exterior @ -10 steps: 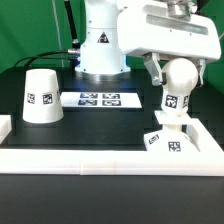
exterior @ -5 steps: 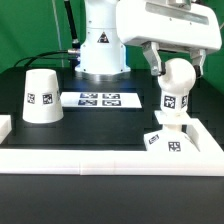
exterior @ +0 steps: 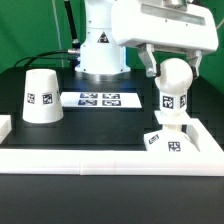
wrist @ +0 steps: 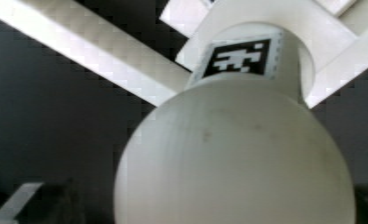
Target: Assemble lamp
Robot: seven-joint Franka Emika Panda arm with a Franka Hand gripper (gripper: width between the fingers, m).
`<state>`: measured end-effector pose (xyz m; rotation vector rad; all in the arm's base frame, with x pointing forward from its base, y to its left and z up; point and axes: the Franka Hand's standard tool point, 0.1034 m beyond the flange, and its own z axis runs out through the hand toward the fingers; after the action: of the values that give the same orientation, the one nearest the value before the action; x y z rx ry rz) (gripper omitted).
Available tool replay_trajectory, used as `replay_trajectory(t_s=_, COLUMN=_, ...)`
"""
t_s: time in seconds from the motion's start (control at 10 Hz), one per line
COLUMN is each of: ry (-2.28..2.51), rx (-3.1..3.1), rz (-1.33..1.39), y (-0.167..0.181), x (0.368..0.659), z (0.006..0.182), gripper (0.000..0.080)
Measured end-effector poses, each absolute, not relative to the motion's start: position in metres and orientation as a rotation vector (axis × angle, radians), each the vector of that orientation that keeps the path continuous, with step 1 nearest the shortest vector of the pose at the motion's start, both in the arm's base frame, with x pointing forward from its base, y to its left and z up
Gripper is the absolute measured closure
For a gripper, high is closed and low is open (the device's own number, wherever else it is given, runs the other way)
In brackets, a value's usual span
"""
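Note:
The ball-shaped white bulb (exterior: 174, 85) stands upright on the small stepped base (exterior: 166, 142) at the exterior view's right. My gripper (exterior: 173, 66) holds the bulb. Its two fingers straddle the top of the bulb with a pad against each side. The truncated-cone shade (exterior: 40, 96) stands alone at the exterior view's left, far from the gripper. In the wrist view the bulb (wrist: 216, 140) fills most of the picture, its tagged neck pointing away from the camera. The fingertips hardly show there.
The marker board (exterior: 98, 99) lies flat in the middle between shade and bulb. A long white rail (exterior: 100, 158) runs along the front, with short rails at both sides. The arm's white pedestal (exterior: 100, 45) stands behind.
The gripper has risen a little and shifted slightly toward the exterior view's left. The bulb has shifted slightly left with it, and the base has stayed where it was.

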<state>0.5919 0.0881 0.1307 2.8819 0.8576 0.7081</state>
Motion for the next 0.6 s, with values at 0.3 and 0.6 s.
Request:
replay_trajectory(t_s=0.3, ry=0.836, rx=2.988, rz=0.433, y=0.103, x=0.585, z=0.125, gripper=0.0101)
replay_trajectory(t_s=0.6, ry=0.847, rx=3.022, rz=0.15, y=0.107, x=0.578, z=0.121, gripper=0.0101)
